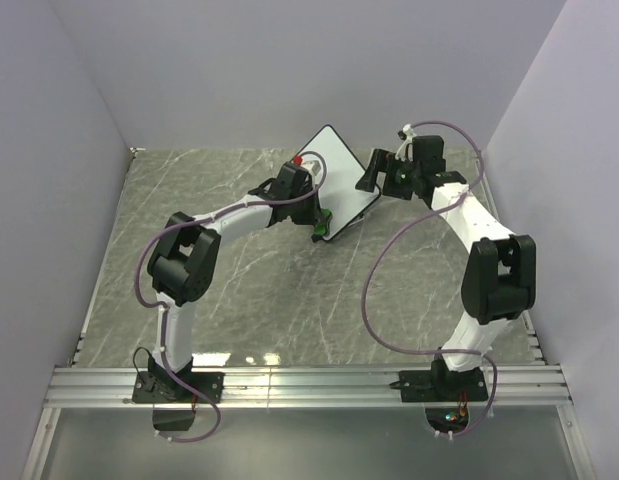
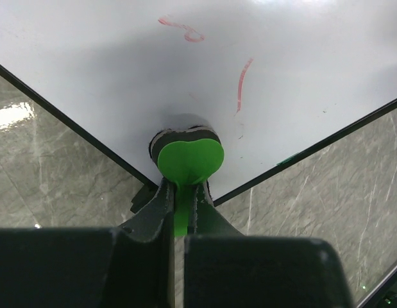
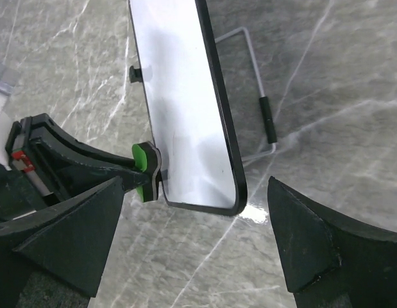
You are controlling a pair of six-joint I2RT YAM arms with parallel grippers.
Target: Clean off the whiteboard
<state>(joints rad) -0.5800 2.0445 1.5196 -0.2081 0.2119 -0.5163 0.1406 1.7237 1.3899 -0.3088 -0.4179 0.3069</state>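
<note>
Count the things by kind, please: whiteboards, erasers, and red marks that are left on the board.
whiteboard: 1
green eraser: 1
red marks: 2
Total: 4

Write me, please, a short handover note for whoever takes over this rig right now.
Left gripper: shut on the green eraser, which is pressed against the whiteboard face near its near corner.
Right gripper: open, holding nothing, beside the board's right edge.
Whiteboard: stands tilted on its wire stand.
Done: the face right around the eraser looks clean.
Left: two red marks higher up, a squiggle and a curved stroke, are not yet wiped.
</note>
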